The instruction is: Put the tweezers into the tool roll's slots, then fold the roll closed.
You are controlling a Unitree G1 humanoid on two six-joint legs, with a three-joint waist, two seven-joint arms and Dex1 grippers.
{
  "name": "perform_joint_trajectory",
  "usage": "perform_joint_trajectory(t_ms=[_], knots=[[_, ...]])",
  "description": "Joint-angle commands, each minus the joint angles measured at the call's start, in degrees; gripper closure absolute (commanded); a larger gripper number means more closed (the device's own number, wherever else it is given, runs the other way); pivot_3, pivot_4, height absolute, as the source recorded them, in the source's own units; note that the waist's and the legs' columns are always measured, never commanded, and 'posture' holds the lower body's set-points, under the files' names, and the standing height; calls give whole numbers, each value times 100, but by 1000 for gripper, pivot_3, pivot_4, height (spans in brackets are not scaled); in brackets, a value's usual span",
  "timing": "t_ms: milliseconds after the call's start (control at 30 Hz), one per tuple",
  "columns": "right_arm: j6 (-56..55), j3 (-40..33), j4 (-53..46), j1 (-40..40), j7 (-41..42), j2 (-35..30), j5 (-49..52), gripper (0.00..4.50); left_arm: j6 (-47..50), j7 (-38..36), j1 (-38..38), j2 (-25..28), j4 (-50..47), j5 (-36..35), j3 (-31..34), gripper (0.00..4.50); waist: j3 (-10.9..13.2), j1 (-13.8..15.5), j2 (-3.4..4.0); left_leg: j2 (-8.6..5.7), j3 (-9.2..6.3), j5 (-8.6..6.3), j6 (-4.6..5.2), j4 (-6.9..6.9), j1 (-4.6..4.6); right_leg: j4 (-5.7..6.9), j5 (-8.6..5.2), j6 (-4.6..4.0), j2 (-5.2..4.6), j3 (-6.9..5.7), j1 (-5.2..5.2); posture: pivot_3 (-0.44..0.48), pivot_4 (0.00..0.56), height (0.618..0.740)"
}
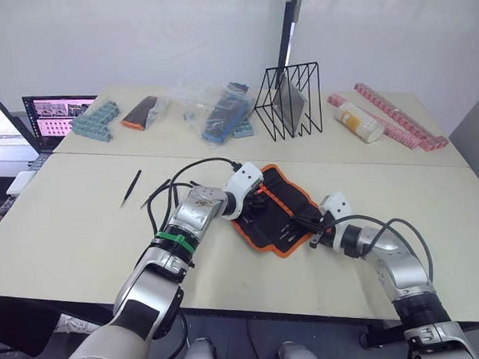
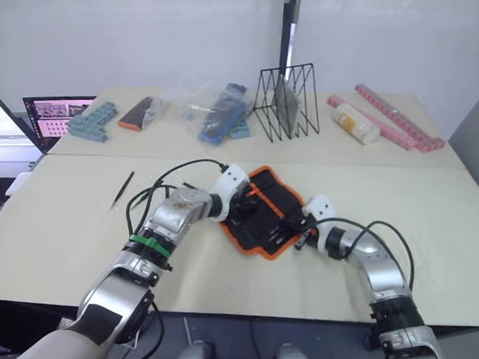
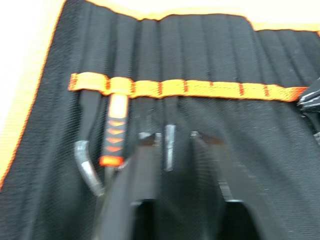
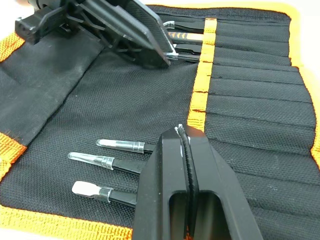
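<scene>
While my left gripper (image 3: 172,145) hangs over the tool roll (image 1: 275,210) with its fingers spread and nothing between them, its tips sit right at a tweezer tip poking from one of the slots (image 3: 170,107), so a careless closing could snag the fabric or drag that piece back out. My right gripper (image 4: 182,137) has its fingers pressed together on the roll's orange band; whether anything thin is pinched there I cannot tell. Three capped tweezers (image 4: 107,160) lie seated beside it, and sliding that gripper sideways could knock them loose. The roll lies open, skewed, near the table's front edge. Three more tweezers (image 1: 131,188) lie loose on the table left of the roll, one of them close to it; folding now would leave them out.
</scene>
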Motion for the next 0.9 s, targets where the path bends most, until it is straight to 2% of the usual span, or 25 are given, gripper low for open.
perform_joint_trajectory(t_ms=[33,200,233,433,633,733,833,900], knots=[[98,148,307,170,-39,2,-199,4500,140,-10,-8,232,-366,108,209,1873,0,-19,0,0,0,0,0,0,0,0,0,0,0,0,0,0,150,734],[27,113,450,107,-99,-20,-216,4500,853,-233,190,731,-1628,-68,355,232,0,-76,0,0,-1,0,0,-5,0,5,0,0,0,0,-5,0,150,734],[23,116,461,104,-93,-25,-215,4500,1026,-270,238,842,-1883,-137,411,36,0,-83,0,0,-1,0,0,-5,0,5,0,0,0,0,-5,0,150,734],[0,128,516,77,-51,-44,-220,4500,1797,-354,511,1547,-2982,-439,981,36,0,-82,0,0,-3,0,-1,-3,0,4,0,0,-1,0,0,0,150,734],[-41,142,750,-94,-41,-33,-210,4500,2057,-200,1044,2287,-3527,-816,2124,36,0,-137,0,1,-7,0,-1,-6,2,5,0,0,0,-1,-3,0,150,734],[-62,143,829,-153,-19,-37,-209,4500,2189,-286,1637,2709,-3852,-1050,2688,36,0,-143,0,1,-7,0,-1,-8,5,6,0,0,-1,-2,-1,0,150,734],[-94,148,930,-223,40,-54,-212,4500,1608,-375,2535,3149,-4343,-1008,3068,36,0,-149,0,3,-7,0,-1,-9,6,5,0,0,-1,-2,-1,0,150,734],[-121,155,1001,-273,73,-54,-216,4500,1335,-325,3060,3163,-4590,-1150,3497,36,1,-143,-5,5,-7,0,-1,-10,7,5,0,-1,-1,-2,-1,0,150,734]])
